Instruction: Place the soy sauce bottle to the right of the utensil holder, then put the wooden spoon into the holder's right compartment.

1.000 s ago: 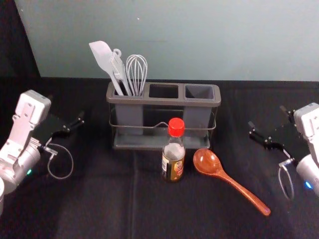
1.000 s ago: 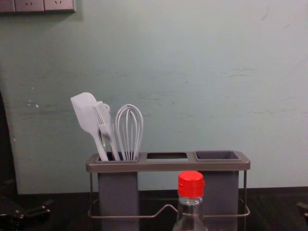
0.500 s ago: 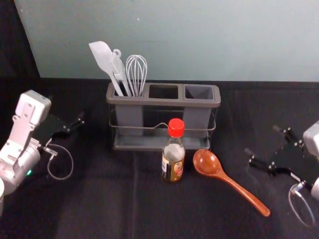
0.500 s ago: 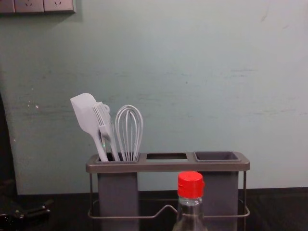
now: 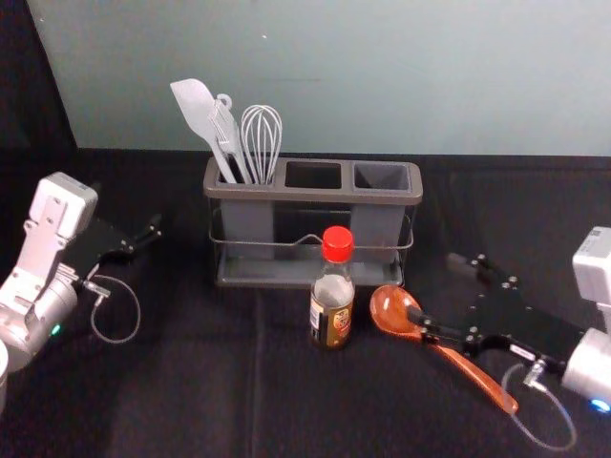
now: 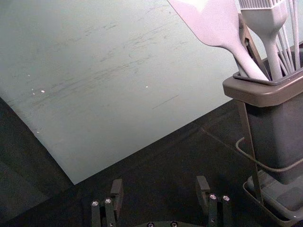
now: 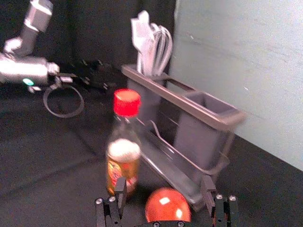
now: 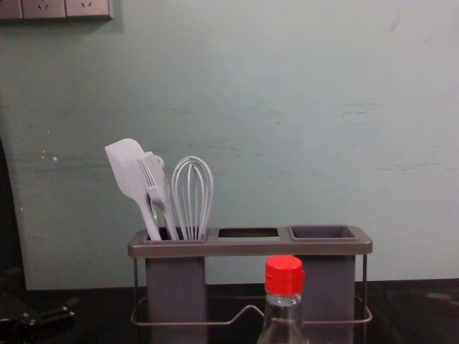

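Black cloth [image 5: 181, 382] covers the table below a pale grey-green wall [image 5: 382, 86]; on it the soy sauce bottle [image 5: 331, 310] stands upright, red-capped, in front of the utensil holder [image 5: 313, 196], nearer its right half than its left; it has yet to be placed at the holder's right side. The right gripper [image 5: 433, 287], its fingers spread with nothing between them, reaches in from the robot's right, and is much the nearer hand; the left gripper [image 5: 151, 235] is parked off to the left, its own fingers apart and empty.

What the grasp turns on: the bottle lies to the robot's left of the right gripper, with the bowl of the wooden spoon [image 5: 393, 307] between; in the right wrist view the bottle lines up with one finger, while the spoon's bowl shows in the gap. The right gripper probably needs to shift or turn its aim toward the bottle before advancing; going straight on could nudge the bottle or catch the spoon.
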Robot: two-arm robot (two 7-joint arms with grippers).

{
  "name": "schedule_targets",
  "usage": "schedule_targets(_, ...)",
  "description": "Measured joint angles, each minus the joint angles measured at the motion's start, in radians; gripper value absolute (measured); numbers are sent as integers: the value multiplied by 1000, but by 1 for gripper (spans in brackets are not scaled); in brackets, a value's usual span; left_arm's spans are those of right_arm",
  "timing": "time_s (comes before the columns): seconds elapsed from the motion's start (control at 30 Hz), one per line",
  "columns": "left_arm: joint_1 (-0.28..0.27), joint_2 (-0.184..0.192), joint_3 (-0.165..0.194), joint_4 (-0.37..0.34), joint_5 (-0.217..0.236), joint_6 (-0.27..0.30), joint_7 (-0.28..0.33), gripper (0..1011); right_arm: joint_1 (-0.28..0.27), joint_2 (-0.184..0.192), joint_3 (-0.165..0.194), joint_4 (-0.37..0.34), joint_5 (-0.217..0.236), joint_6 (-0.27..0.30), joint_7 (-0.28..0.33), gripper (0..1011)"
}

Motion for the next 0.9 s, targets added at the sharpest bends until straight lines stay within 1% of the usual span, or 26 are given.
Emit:
schedule_targets(0.03,0,0,0,0,0,0,0,1005,4,-7,-3,2,1,-3,7,1003)
schedule_targets(0.07,0,0,0,0,0,0,0,1005,15,-24,-9,10,2,-10,19,1003)
schedule_targets(0.2,0,0,0,0,0,0,0,1005,36,-62,-23,30,-2,-29,38,1003)
schedule_targets(0.27,0,0,0,0,0,0,0,1005,59,-99,-34,50,-5,-42,55,1003)
schedule_targets(0.37,0,0,0,0,0,0,0,1005,75,-123,-40,65,-5,-46,68,1002)
schedule_targets(0.47,0,0,0,0,0,0,0,1005,104,-167,-49,90,-3,-56,90,1003)
schedule_targets(0.6,0,0,0,0,0,0,0,1005,125,-196,-53,108,0,-59,107,1003)
schedule_targets(0.67,0,0,0,0,0,0,0,1005,145,-223,-59,123,0,-59,118,1003)
schedule_targets(0.73,0,0,0,0,0,0,0,1005,150,-230,-61,128,-1,-59,121,1003)
schedule_targets(0.77,0,0,0,0,0,0,0,1005,161,-243,-64,139,-1,-57,126,1003)
schedule_targets(0.9,0,0,0,0,0,0,0,1005,181,-270,-70,162,-6,-51,140,1003)
